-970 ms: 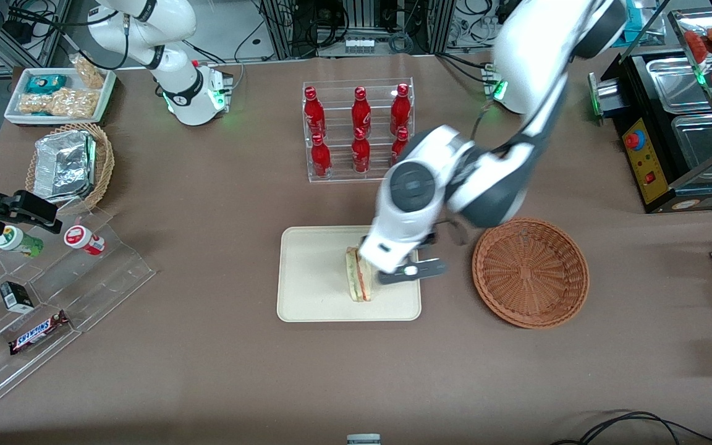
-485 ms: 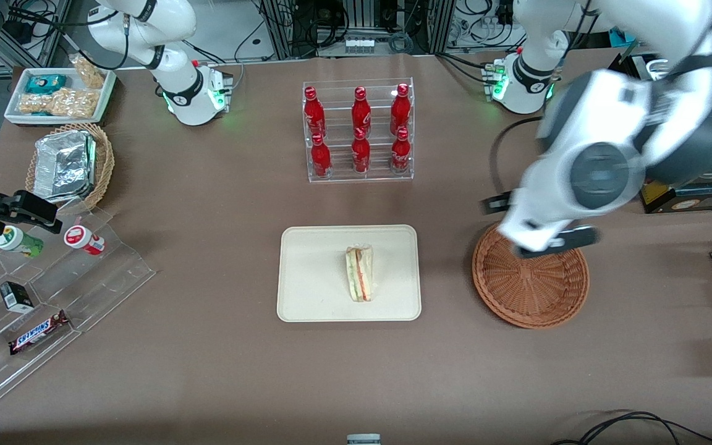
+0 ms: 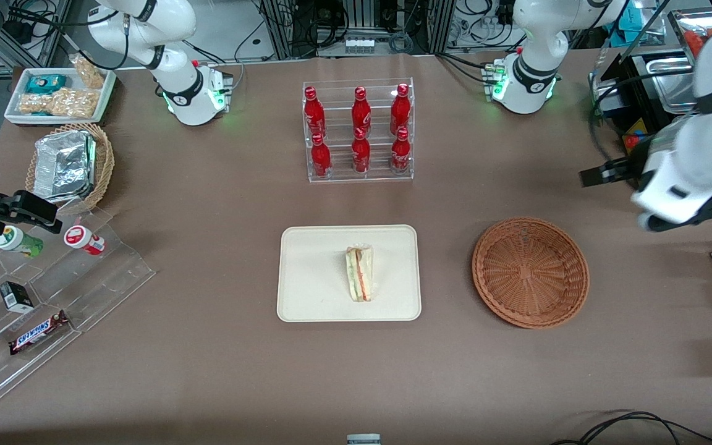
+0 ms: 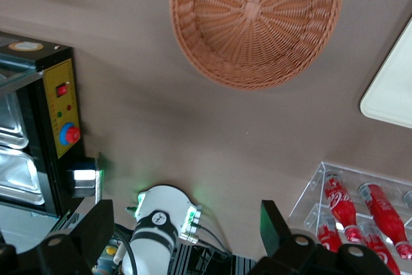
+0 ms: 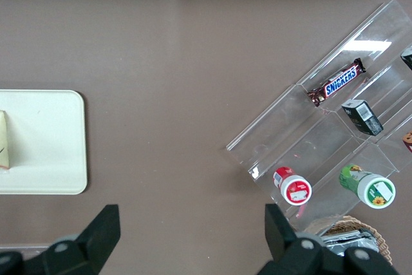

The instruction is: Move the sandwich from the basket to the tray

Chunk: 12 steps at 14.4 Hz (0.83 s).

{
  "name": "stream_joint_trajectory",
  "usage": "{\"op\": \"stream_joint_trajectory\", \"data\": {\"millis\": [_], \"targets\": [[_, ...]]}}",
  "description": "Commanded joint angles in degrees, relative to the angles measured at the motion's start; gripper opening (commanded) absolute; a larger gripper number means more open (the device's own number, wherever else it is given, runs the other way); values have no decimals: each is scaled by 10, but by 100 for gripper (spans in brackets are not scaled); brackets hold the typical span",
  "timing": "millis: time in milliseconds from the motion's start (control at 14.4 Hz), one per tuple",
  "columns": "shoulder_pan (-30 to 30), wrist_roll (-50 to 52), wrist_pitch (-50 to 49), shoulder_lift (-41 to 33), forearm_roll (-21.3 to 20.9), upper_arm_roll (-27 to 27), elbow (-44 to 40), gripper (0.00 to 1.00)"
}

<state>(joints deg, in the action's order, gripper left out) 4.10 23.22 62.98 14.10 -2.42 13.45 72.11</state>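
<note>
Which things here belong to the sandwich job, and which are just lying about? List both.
Job: sandwich, lying on the tray; basket, with nothing in it; gripper, open, high above the table's working-arm end.

Lying about: red bottles; foil container; Snickers bar; snack packets.

1. The sandwich (image 3: 359, 273) is a little triangular wedge: pale bread with green and red-pink layers. It's sitting on the tray, roughly mid-tray.
2. The tray (image 3: 306, 272) is big, flat and cream, with rounded corners.
3. The basket (image 3: 529, 271) is round reddish-brown wicker with nothing in it, sitting beside the tray toward the working arm's end.
4. The gripper (image 4: 183, 239) is up above the table, fingers spread, holding nothing.
</note>
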Motion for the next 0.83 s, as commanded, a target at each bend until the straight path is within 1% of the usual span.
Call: {"op": "stream_joint_trajectory", "data": {"millis": [0,69,139,277,347,416,485,624,762], "targets": [[37,-14,18,-69,36,5,99,100],[50,-17,50,-101,44,5,145,100],[53,-19,70,-121,43,5,171,100],[53,-39,72,-136,36,4,173,100],[54,-68,78,-145,36,4,173,100],[53,-106,81,-149,29,2,171,100],[49,-133,85,-149,13,2,163,100],[41,-140,83,-158,-9,3,153,100],[27,-140,83,-161,-8,3,152,100]]}}
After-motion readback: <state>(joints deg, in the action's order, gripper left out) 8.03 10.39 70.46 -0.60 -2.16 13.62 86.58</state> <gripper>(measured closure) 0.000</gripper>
